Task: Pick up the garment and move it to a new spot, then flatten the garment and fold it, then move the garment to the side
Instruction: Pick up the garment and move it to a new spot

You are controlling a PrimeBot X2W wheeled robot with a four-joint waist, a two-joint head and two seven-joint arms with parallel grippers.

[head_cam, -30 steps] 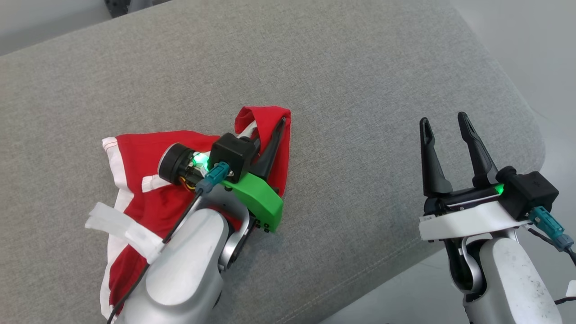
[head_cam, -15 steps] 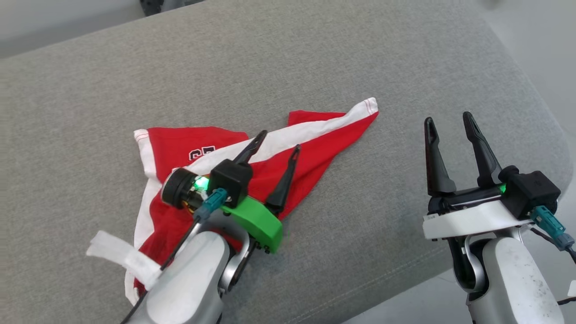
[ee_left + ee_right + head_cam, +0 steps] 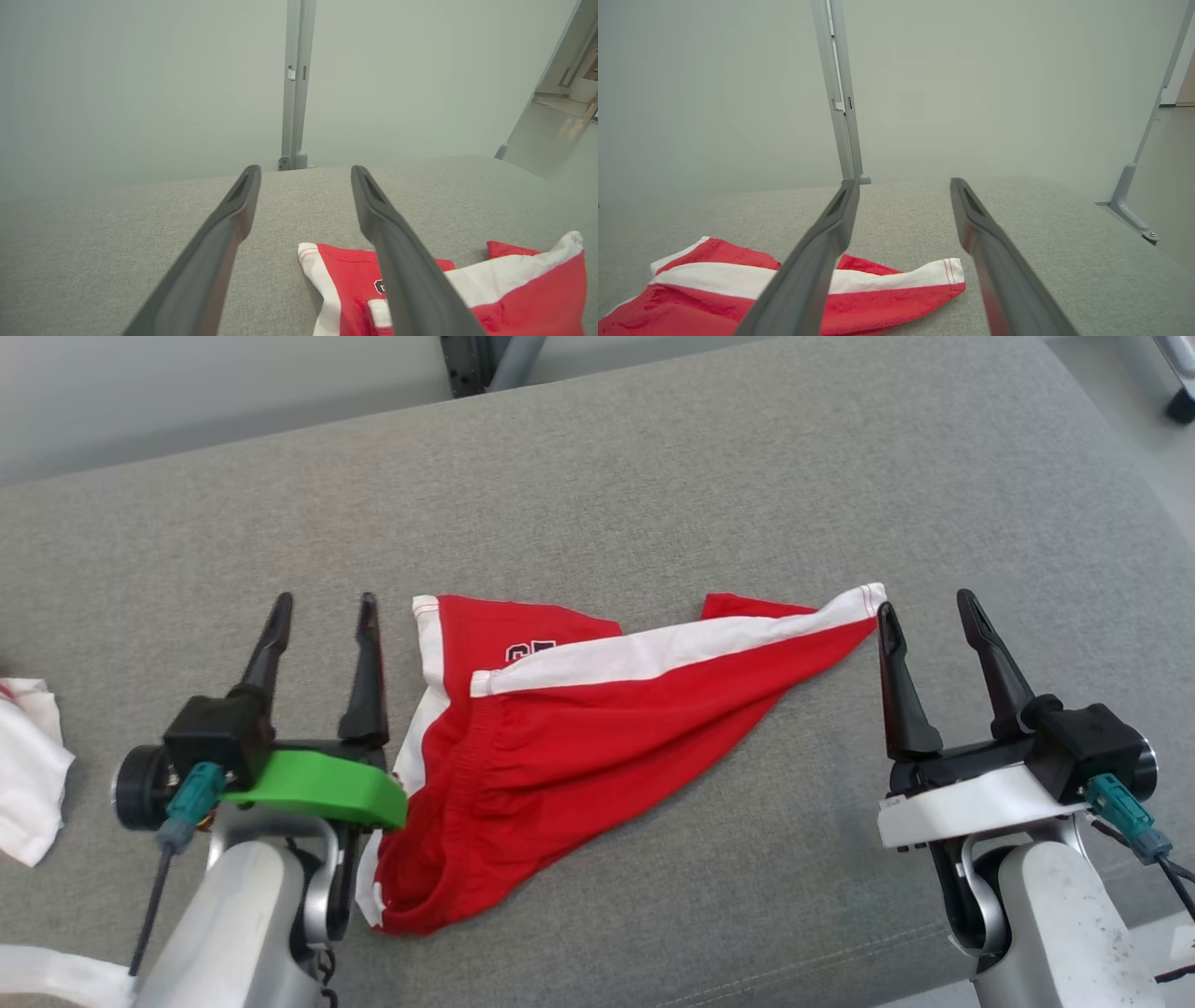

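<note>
The garment [image 3: 579, 728] is a pair of red shorts with white stripes, lying rumpled and partly spread on the grey cushion [image 3: 653, 476]. Its right corner reaches close to my right gripper. My left gripper [image 3: 322, 607] stands open just left of the shorts, above the cushion, nothing between its fingers. My right gripper [image 3: 924, 602] is open too, just right of the garment's white-edged corner. The left wrist view shows the garment [image 3: 514, 289] lower right of the open fingers [image 3: 402, 252]. In the right wrist view the garment [image 3: 887, 289] lies lower left, behind the left finger [image 3: 817, 261].
A white cloth [image 3: 28, 765] lies at the cushion's left edge. The cushion's front edge runs near my arms at the bottom right. Beyond the cushion stand a pale wall and a grey metal post [image 3: 294, 84]. Bare grey cushion stretches behind the garment.
My left gripper has opened, let go of the garment and drawn back to its left. The garment now lies spread out toward the right. The head camera has shifted; the right gripper stays open.
</note>
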